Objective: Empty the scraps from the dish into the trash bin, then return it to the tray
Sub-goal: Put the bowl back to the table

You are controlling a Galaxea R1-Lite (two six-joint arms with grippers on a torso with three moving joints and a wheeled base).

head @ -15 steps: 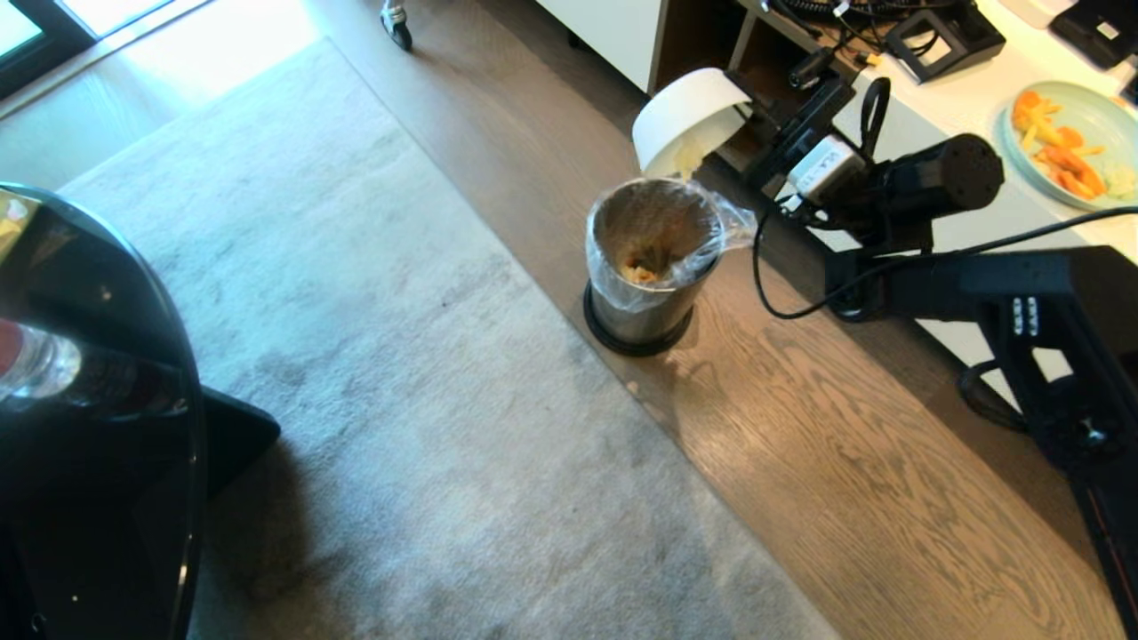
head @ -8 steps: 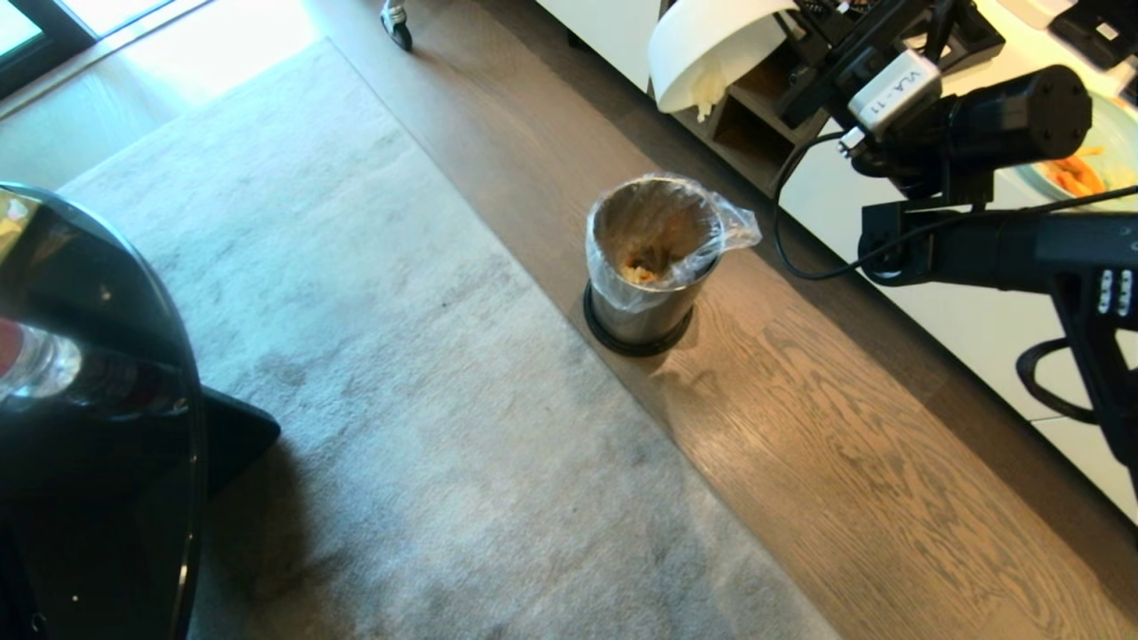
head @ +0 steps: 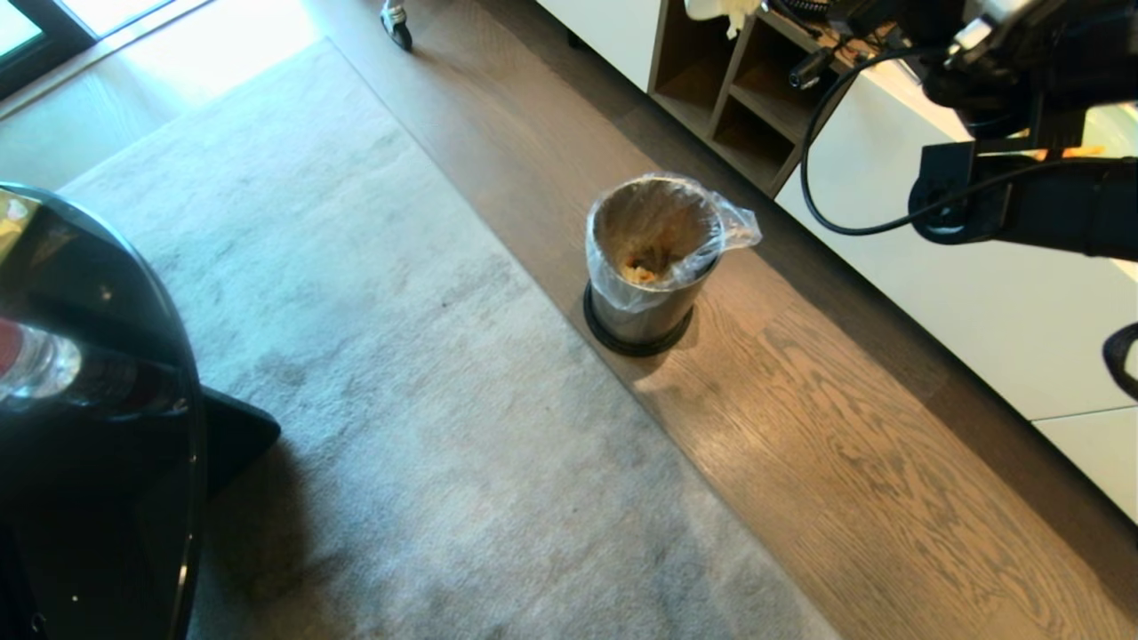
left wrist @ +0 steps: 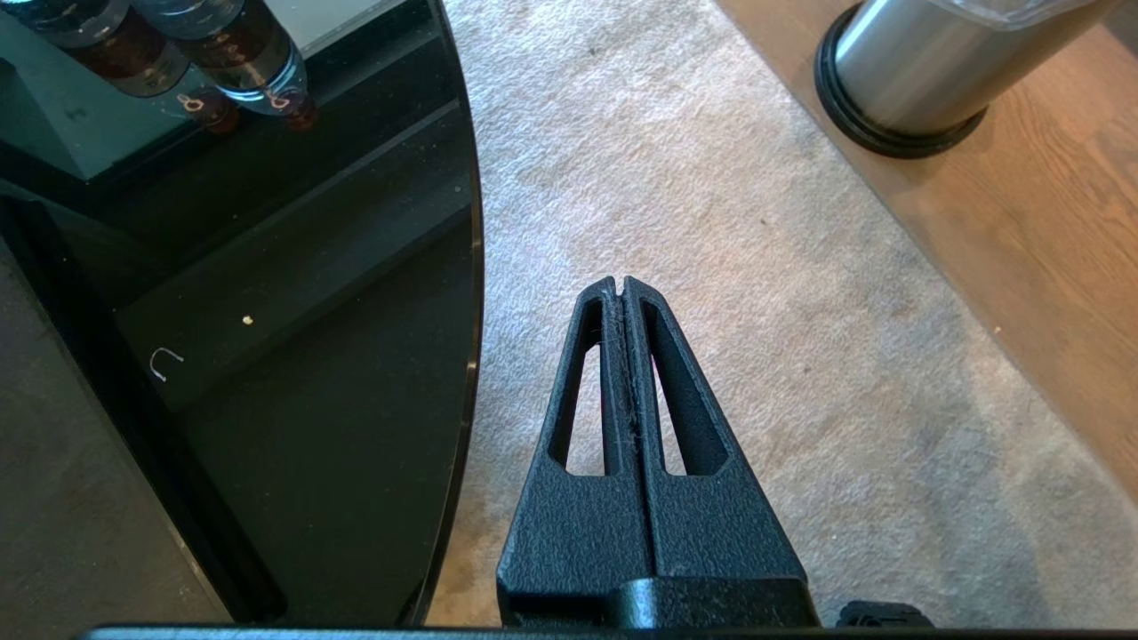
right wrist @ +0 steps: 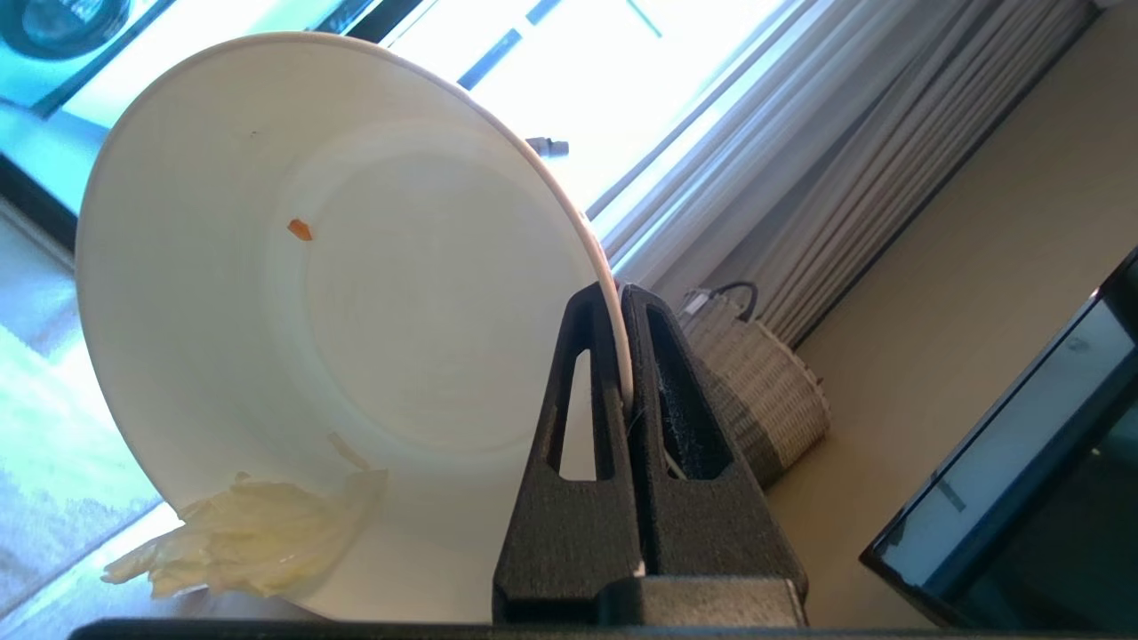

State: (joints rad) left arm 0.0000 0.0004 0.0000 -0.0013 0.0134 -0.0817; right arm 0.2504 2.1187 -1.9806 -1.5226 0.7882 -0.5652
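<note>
Head view is showing the trash bin standing upright on the wood floor at the rug's edge, roughly centre frame, its clear liner bag folding over the rim and bunching out toward 3 o'clock; yellow-orange scraps are lying at the bottom inside. Right arm is reaching across at about 2 o'clock from the bin, over the white cabinet, well above and apart from the bin. Only a white sliver of the dish is peeking in at the top edge, near 12 o'clock, with a pale shred hanging from it. Right wrist view is giving the grip plainly: right end effector is pinching the dish by its rim, one finger inside and one outside, the wall clamped tight between them. Dish is tipping steeply on its side, mouth facing the camera; a clump of pale leafy shreds is clinging at its low lip and a single orange fleck is sticking to the inner wall. Left wrist view is showing the left end effector hanging over the rug beside the glossy black desk, fingers pressed together on nothing, the bin's black base ring off toward 1 o'clock.
</note>
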